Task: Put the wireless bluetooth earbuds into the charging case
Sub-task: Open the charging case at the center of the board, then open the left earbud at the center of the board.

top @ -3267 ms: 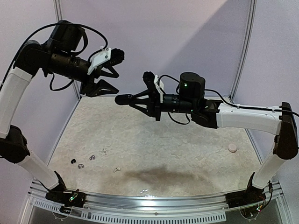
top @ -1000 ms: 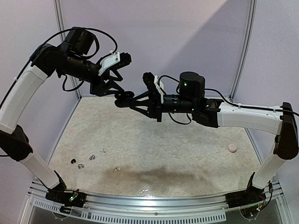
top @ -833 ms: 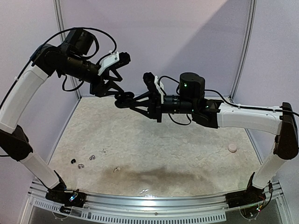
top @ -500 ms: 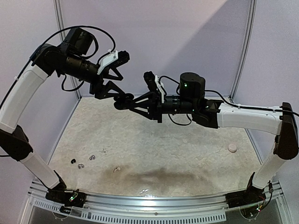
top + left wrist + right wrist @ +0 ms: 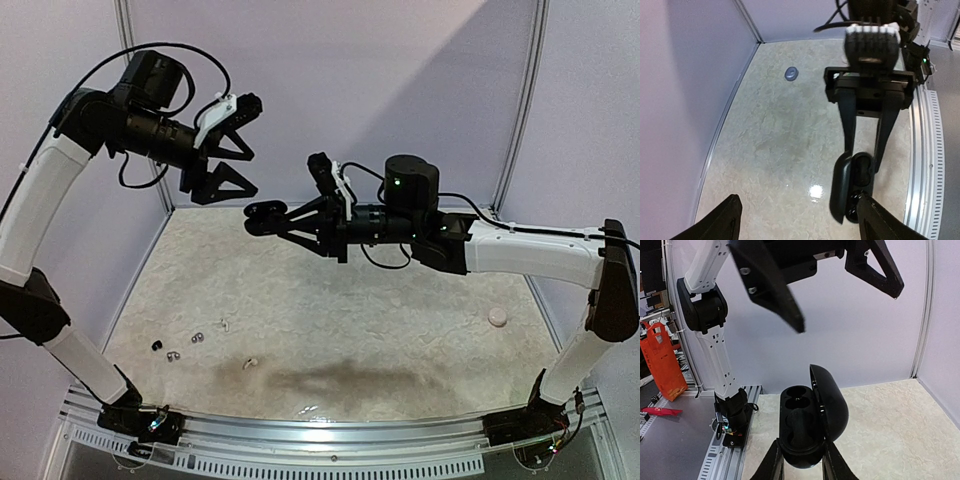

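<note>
Right end effector [image 5: 801, 452] grips the open charging case [image 5: 799, 422], earbuds [image 5: 174, 354] well apart.

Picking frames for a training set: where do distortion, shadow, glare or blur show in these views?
Top external: the lens bows the front rail, and a shadow crosses the table. Left wrist: a glare spot sits on the table beside the open charging case. Right wrist: the case is sharp; the left fingers above it look soft.

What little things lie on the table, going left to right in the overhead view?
Black earbud → grey earbud → second grey earbud → white earbud → second white earbud → disc.
</note>
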Controlling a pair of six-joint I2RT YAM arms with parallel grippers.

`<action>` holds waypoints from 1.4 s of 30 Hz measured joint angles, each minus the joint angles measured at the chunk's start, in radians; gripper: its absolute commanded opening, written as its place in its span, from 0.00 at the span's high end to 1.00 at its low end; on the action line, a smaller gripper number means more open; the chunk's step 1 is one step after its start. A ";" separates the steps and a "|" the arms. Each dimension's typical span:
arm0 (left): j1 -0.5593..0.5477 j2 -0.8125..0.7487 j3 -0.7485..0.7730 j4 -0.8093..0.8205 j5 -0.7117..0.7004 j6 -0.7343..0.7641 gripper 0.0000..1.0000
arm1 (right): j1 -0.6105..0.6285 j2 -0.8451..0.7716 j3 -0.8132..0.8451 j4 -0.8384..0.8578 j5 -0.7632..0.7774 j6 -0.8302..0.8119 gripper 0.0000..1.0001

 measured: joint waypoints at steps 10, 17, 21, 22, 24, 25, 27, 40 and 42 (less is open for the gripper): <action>0.518 -0.108 -0.469 -0.018 -0.013 0.017 0.34 | -0.005 0.000 0.000 -0.026 0.012 -0.026 1.00; 0.865 -0.089 -0.903 0.003 -0.219 0.101 0.41 | -0.005 0.000 0.000 -0.032 0.018 -0.056 1.00; 0.872 -0.118 -1.111 0.083 -0.319 0.162 0.49 | -0.006 -0.007 -0.014 -0.030 0.027 -0.076 1.00; 0.872 -0.126 -1.153 0.106 -0.336 0.176 0.49 | -0.006 -0.008 -0.017 -0.030 0.028 -0.079 1.00; 0.871 -0.138 -1.213 0.154 -0.362 0.201 0.46 | -0.008 -0.008 -0.023 -0.030 0.028 -0.087 1.00; 0.871 -0.141 -1.234 0.181 -0.373 0.211 0.45 | -0.010 -0.009 -0.027 -0.029 0.029 -0.090 1.00; 0.871 -0.140 -1.265 0.236 -0.383 0.226 0.44 | -0.011 -0.012 -0.035 -0.030 0.031 -0.094 1.00; 0.869 -0.112 -1.352 0.409 -0.388 0.229 0.45 | -0.023 -0.032 -0.055 -0.030 0.032 -0.103 1.00; 0.869 -0.117 -1.361 0.410 -0.378 0.231 0.46 | -0.023 -0.032 -0.055 -0.030 0.033 -0.103 1.00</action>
